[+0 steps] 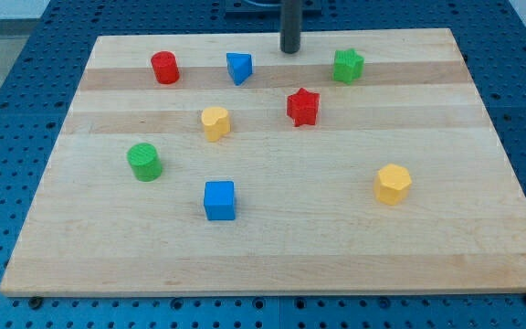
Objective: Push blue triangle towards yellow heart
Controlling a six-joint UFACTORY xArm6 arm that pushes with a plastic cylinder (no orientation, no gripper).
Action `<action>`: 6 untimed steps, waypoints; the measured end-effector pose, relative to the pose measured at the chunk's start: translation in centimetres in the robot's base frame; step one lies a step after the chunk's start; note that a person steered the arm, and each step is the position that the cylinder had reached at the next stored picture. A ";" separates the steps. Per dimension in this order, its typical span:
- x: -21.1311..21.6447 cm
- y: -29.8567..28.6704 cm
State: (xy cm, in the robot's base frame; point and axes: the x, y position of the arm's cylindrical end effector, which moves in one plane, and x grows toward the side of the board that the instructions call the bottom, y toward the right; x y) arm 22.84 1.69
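Nearby, red star (303, 106) flanks yellow heart (215, 122).

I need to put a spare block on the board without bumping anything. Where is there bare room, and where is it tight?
Free: the bottom strip below the blue cube, and the stretch between red star and yellow hexagon. Crowded: the top, where my tip stands between blue triangle and green block, with red star just below.
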 end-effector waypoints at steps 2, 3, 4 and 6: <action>2.6 -3.2; 2.6 -3.3; 3.6 -5.8; 4.3 -7.2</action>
